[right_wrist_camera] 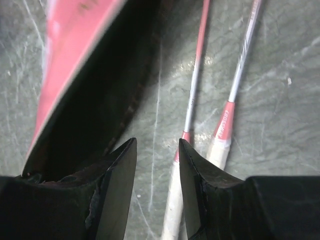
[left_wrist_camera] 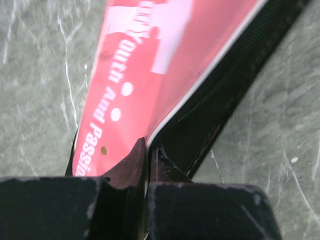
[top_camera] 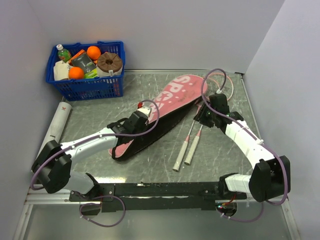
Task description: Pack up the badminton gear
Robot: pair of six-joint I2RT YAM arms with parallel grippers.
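Two rackets (top_camera: 193,149) lie side by side, handles toward the arm bases and heads near the table's (top_camera: 150,80) far right corner. Just left of them, the pink case (top_camera: 172,97) runs the same diagonal. The left gripper (left_wrist_camera: 148,150) pinches the case's edge. The right gripper (right_wrist_camera: 156,145) hangs part-spread and empty above the racket shafts.

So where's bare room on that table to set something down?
Bare: between blue basket, white tube and pink case; also between racket handles and right arm. Crowded mid-table, where left gripper pinches the case and right gripper hangs open over the rackets.
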